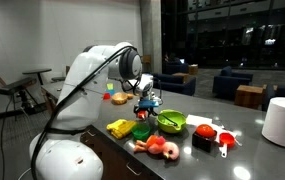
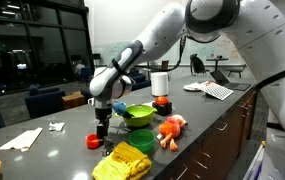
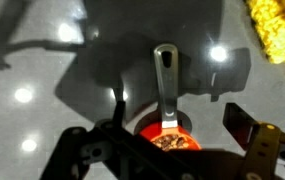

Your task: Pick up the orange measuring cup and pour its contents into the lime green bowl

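Your tool (image 2: 102,128) hangs wide open, gripping nothing, directly above the orange measuring cup (image 3: 166,132) on the worktop (image 2: 67,155); the lime green bowl (image 2: 138,116) sits nearby.

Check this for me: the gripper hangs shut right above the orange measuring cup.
Not shut: in the wrist view the gripper stands open, its fingers wide apart either side of the orange measuring cup. It does hang above the cup.

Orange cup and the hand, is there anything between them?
Nothing. In the wrist view the open hand hangs right over the cup, with no object between them.
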You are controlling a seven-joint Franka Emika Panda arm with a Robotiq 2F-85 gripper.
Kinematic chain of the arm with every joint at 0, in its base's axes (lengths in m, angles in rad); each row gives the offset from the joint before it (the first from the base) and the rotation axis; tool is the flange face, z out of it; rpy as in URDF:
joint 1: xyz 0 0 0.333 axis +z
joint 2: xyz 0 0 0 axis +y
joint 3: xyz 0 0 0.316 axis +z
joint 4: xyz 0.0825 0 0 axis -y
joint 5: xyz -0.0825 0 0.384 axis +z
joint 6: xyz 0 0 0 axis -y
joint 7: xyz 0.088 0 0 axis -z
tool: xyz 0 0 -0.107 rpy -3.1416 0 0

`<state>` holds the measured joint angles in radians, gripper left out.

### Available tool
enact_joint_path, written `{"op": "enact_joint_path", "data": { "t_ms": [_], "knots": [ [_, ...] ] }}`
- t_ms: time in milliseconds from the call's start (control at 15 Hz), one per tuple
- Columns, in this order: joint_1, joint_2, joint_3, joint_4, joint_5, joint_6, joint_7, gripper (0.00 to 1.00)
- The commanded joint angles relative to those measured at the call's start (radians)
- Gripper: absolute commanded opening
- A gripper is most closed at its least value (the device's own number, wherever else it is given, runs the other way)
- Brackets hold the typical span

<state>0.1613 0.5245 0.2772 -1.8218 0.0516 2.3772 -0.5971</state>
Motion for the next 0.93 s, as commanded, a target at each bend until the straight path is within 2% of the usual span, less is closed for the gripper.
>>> {"op": "enact_joint_path", "data": {
  "t_ms": [0,200,333,467,867],
  "knots": [
    [-0.005,0.039,0.005,0.051,-0.015,-0.014,0.009,1.00],
    [-0.005,0.063,0.004,0.070,-0.017,-0.016,0.013,1.00],
    [-0.001,0.071,0.001,0.080,-0.025,-0.021,0.020,0.73],
    [0.001,0.072,-0.003,0.090,-0.033,-0.027,0.023,0.62],
    [0.008,0.069,-0.010,0.109,-0.043,-0.051,0.035,0.13]
  ]
}}
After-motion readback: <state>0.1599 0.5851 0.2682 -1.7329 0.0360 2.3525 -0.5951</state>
